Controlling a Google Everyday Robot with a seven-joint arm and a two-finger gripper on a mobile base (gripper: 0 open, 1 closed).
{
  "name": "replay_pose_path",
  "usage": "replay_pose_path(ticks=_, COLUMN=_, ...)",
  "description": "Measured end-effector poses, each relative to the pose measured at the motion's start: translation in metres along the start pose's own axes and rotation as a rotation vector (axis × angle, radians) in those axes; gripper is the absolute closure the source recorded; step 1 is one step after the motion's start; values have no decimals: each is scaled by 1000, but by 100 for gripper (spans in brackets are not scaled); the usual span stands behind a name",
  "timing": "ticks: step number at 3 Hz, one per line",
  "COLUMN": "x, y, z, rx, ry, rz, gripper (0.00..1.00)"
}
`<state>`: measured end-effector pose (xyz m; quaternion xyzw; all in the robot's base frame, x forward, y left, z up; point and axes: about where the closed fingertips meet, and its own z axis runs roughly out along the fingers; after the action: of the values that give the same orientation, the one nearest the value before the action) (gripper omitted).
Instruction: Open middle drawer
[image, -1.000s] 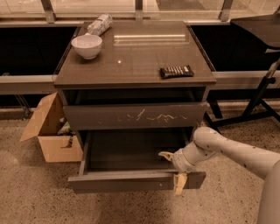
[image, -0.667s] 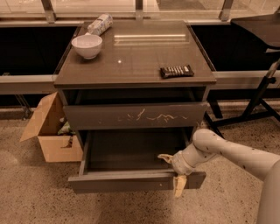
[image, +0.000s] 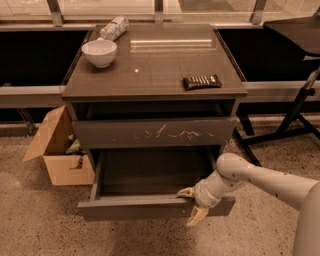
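Observation:
The middle drawer (image: 135, 206) is the plain dark grey-brown one at the bottom of the cabinet. It stands pulled out towards me, with its dark inside showing. My gripper (image: 192, 205) is at the right part of the drawer's front panel. One finger (image: 184, 192) lies over the top edge on the inner side and the other finger (image: 197, 216) hangs down the outer face, so the panel sits between them. My pale arm (image: 260, 182) comes in from the right.
Above it is the taller, closed drawer front with white scratches (image: 155, 132). On the cabinet top are a white bowl (image: 99, 51), a lying bottle (image: 114, 27) and a dark snack bar (image: 201, 81). An open cardboard box (image: 57, 150) stands left, black stand legs (image: 295, 115) right.
My gripper has moved a little left and partly closed, but the drawer is out about as far as before and my gripper stays at its front panel.

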<state>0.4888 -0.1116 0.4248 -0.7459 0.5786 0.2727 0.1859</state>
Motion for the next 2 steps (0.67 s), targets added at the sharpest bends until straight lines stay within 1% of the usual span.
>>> replay_pose_path(ticks=1, x=-3, y=4, z=3, rx=-13, ry=-1, rz=-6, gripper=63)
replay_pose_path(ticks=2, x=-11, y=6, z=3, rx=-28, ry=-1, rz=-24, gripper=64)
